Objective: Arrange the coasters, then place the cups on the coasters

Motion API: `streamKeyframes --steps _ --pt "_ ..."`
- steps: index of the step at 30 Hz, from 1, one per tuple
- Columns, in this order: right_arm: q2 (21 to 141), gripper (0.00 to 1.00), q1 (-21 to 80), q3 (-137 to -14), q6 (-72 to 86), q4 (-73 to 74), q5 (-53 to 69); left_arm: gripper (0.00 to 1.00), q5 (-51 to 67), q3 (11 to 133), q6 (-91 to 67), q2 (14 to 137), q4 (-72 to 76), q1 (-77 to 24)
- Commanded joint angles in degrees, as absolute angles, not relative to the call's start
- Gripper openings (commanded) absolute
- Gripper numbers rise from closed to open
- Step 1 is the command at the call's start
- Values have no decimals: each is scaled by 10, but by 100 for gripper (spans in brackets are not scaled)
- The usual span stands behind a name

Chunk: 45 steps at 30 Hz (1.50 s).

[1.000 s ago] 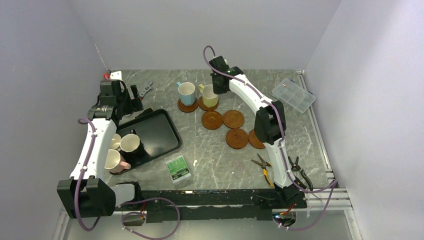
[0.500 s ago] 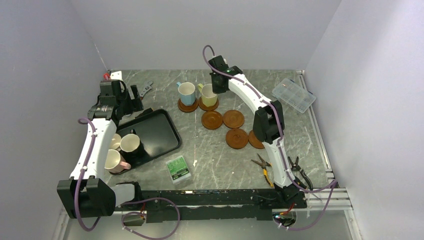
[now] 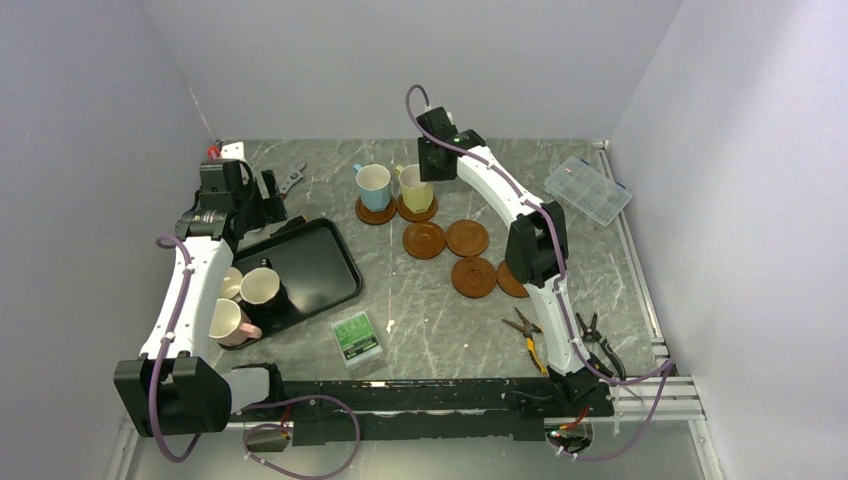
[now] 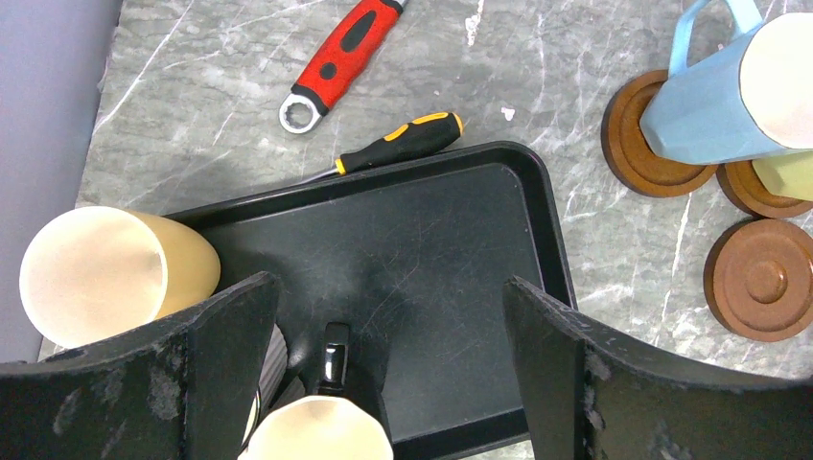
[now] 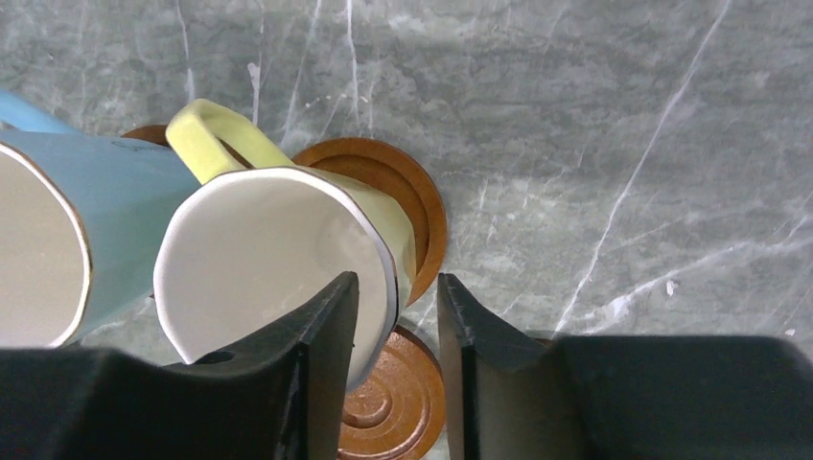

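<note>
Olive-yellow mug (image 5: 278,259) upright on a back-row coaster (image 5: 422,211), just beside light blue mug (image 3: 374,184) on its own. Right gripper (image 5: 395,292) astride the rim, one finger inside, one outside, jaws parted, not clamping. Nearer, four bare coasters (image 3: 467,237) clustered. Clear compartment box (image 3: 587,189) at right edge, pliers (image 3: 527,335) near front. Left gripper (image 4: 388,297) spread wide over black tray (image 4: 451,249), holding nothing. Cream-lined mugs (image 3: 260,287) at tray's near end, screwdriver (image 4: 403,144) beside far rim, red-handled wrench (image 4: 340,53) beyond. Print on green packet (image 3: 357,337) too small to read.
</note>
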State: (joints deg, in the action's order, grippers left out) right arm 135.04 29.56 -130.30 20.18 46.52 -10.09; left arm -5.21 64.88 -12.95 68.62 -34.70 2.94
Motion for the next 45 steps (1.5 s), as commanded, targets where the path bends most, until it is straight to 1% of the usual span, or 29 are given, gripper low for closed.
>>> streamKeyframes --steps 1,8,15,21,29,32,36,45 --pt "1338 43 292 -1331 204 442 -99 92 -42 658 -126 685 -328 32" --pt "1310 53 292 -1313 194 427 -78 92 -31 654 -126 687 -323 32" --pt "1301 53 292 -1278 195 423 -86 92 -26 652 -128 689 -323 32" --pt "1282 49 292 -1238 211 417 -97 92 -22 654 -129 694 -324 32" --pt "1258 41 292 -1192 234 388 -96 91 -20 654 -129 695 -323 32" --pt "1256 36 292 -1187 243 383 -95 91 -19 653 -129 696 -323 32" --pt "1256 25 292 -1188 250 376 -92 91 -18 655 -129 698 -323 32" --pt "1260 11 292 -1195 266 369 -105 91 -16 655 -129 700 -323 32"
